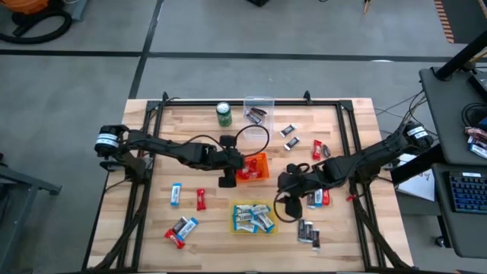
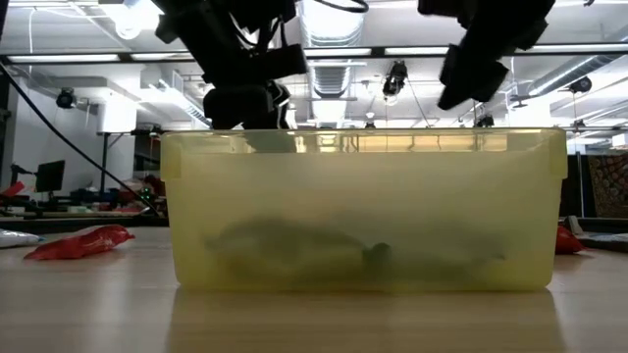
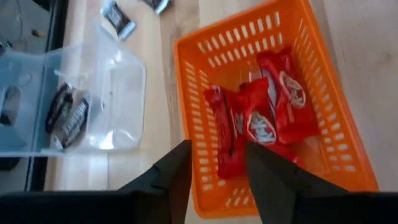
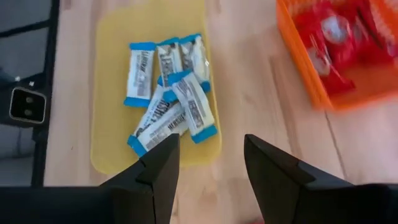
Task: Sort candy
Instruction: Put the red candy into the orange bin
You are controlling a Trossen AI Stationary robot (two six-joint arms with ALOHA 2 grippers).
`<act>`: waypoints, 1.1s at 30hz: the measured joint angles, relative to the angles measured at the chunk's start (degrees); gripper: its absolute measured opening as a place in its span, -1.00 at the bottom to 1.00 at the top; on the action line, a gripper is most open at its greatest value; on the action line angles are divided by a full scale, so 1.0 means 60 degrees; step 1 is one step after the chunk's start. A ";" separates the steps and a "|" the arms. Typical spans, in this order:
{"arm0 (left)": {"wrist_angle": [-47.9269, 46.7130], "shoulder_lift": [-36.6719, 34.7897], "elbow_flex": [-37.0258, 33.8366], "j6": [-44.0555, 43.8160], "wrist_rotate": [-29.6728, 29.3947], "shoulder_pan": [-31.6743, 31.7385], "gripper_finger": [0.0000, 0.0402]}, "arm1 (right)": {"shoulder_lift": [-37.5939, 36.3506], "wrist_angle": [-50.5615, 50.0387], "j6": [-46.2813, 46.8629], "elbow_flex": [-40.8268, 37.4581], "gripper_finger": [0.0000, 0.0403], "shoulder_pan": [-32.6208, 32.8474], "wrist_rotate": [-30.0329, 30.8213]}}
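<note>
Left gripper [image 3: 214,180] over orange bin [image 3: 348,155], released, empty | right gripper [image 4: 208,165] beside yellow bin [image 4: 109,93], released, empty | candy [image 1: 176,195] sorted by color; strays on table.

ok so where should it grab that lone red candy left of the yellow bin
Across the middle of the red candy, coming straight down from above. It lies flat on the table with its long axis running front to back, so the fingers should close on its long sides.

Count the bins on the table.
3. Orange basket mid-table, by the open left claw; yellow bin next to it, near the open right claw; clear bin beside the green can. None appear hidden.
</note>
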 joint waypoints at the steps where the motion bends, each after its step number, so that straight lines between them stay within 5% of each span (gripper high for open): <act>1: -0.0104 -0.0023 0.0000 -0.0172 -0.0002 -0.0022 -0.35 | 0.0000 -0.0204 0.0392 0.0005 -0.16 0.0000 -0.0002; 13: -0.0371 -0.0686 -0.0079 -0.2297 -0.0385 -0.1773 -0.45 | 0.0147 -0.2697 0.4874 -0.0473 -0.20 -0.0007 0.0676; 26: -0.0362 -0.0731 -0.0146 -0.3778 -0.1124 -0.3432 -0.51 | 0.2260 -0.2567 0.4567 -0.0498 -0.31 0.0000 0.0775; 33: -0.0442 -0.0849 -0.0149 -0.4382 -0.1234 -0.3989 -0.51 | 0.2698 -0.2467 0.3949 -0.0454 -0.61 0.0000 0.0823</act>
